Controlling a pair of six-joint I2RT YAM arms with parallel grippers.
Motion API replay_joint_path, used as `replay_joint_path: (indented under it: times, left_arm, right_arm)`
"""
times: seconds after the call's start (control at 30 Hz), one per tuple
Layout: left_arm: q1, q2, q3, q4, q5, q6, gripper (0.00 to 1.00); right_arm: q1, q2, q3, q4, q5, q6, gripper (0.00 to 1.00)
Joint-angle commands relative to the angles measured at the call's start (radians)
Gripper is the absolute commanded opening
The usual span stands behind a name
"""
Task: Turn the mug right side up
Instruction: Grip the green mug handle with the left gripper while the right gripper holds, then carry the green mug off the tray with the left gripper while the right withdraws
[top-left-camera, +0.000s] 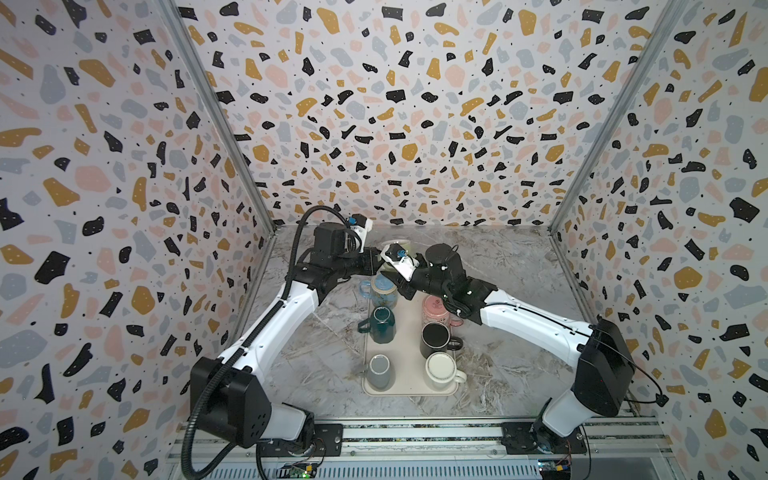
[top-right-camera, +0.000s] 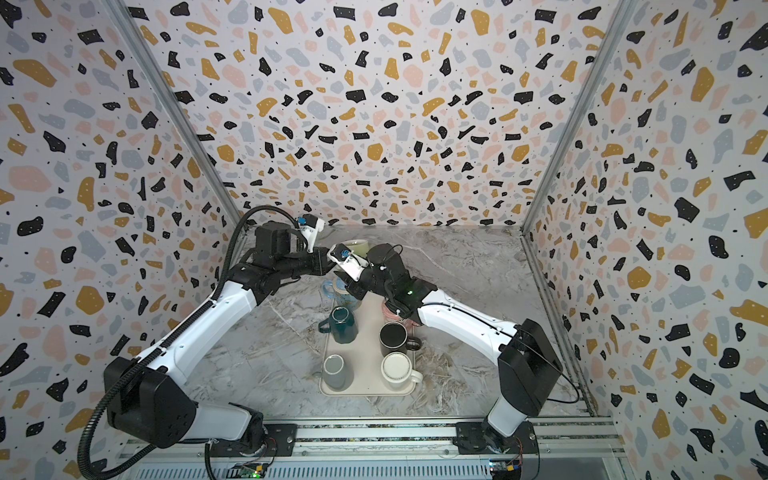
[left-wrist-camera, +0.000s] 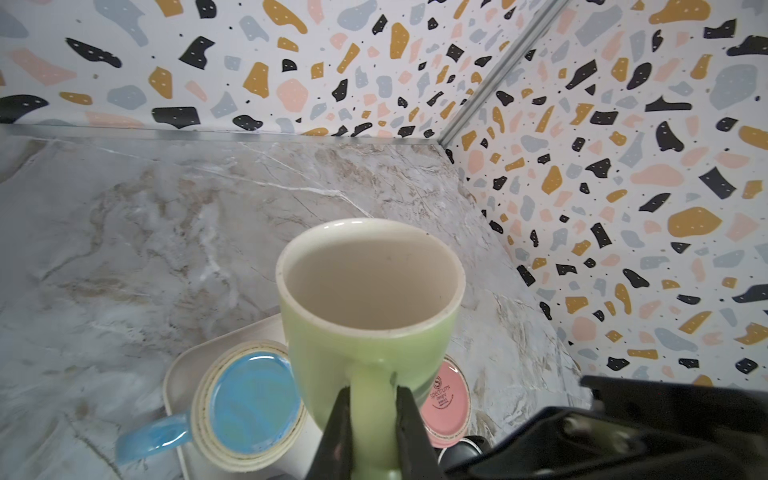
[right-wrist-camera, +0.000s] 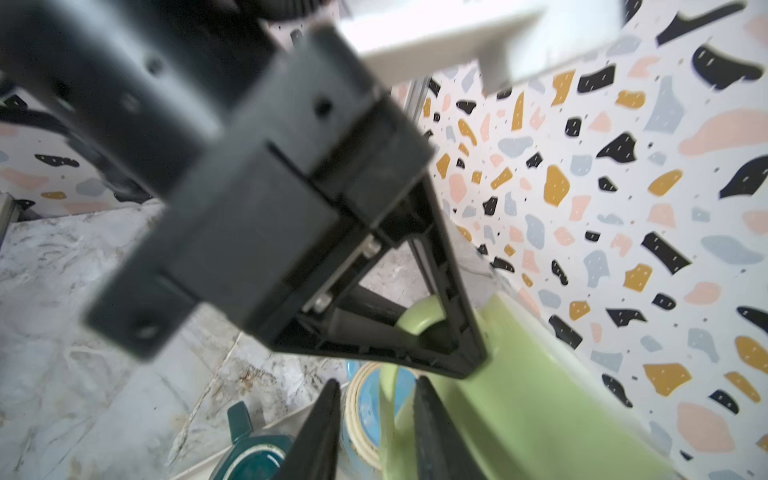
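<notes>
Over the far end of the tray (top-left-camera: 409, 388), mid-counter (top-left-camera: 519, 353), I'm holding the green mug (left-wrist-camera: 365, 332) mouth up. My left gripper (left-wrist-camera: 372, 392) is clamped on its handle, one finger each side, tight. My right gripper (right-wrist-camera: 377, 384) straddles the handle w/ fingers (right-wrist-camera: 324, 428) apart. Blue shows btwn one finger & the handle, so no pinch on that side; can't judge the other finger's contact.

Both top views give only a sliver of the cream rim. The rest is hidden behind my right wrist cam, and neither set of fingertips shows there. The mug's base is cut off at the frame edge in the left wrist view, so can't tell if it touches anything below. The right wrist view is mostly my left gripper's body, close & blurred.

Beneath, at the tray's far end, a blue mug (left-wrist-camera: 253, 403) & a pink mug (left-wrist-camera: 446, 399) sit upside down, the pink one half hidden. Toward the tray's near edge: dark green mug (top-left-camera: 382, 322), black mug (top-left-camera: 435, 338), grey mug (top-left-camera: 379, 370), white mug (top-left-camera: 441, 368).
</notes>
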Motion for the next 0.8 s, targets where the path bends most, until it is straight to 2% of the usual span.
replay_joint_path:
  times: [0.0, 0.2, 0.47, 0.57, 0.77]
  left_arm:
    - [-0.002, -0.001, 0.078, 0.094, -0.006, -0.003, 0.00]
    - [0.011, 0.021, 0.126, 0.097, -0.099, 0.014, 0.00]
    - [0.119, 0.089, 0.180, 0.165, -0.217, 0.035, 0.00]
    - [0.133, 0.130, 0.194, 0.180, -0.306, 0.061, 0.00]
    - [0.140, 0.199, 0.146, 0.306, -0.421, 0.099, 0.00]
  right_arm:
    - [0.005, -0.061, 0.023, 0.039, 0.007, -0.020, 0.37]
    - [0.003, -0.082, 0.017, -0.021, 0.041, -0.031, 0.39]
    - [-0.040, -0.159, -0.045, -0.067, 0.057, -0.008, 0.39]
    - [-0.072, -0.201, -0.085, -0.053, 0.054, 0.021, 0.39]
    - [-0.119, -0.272, -0.153, -0.030, 0.051, 0.065, 0.38]
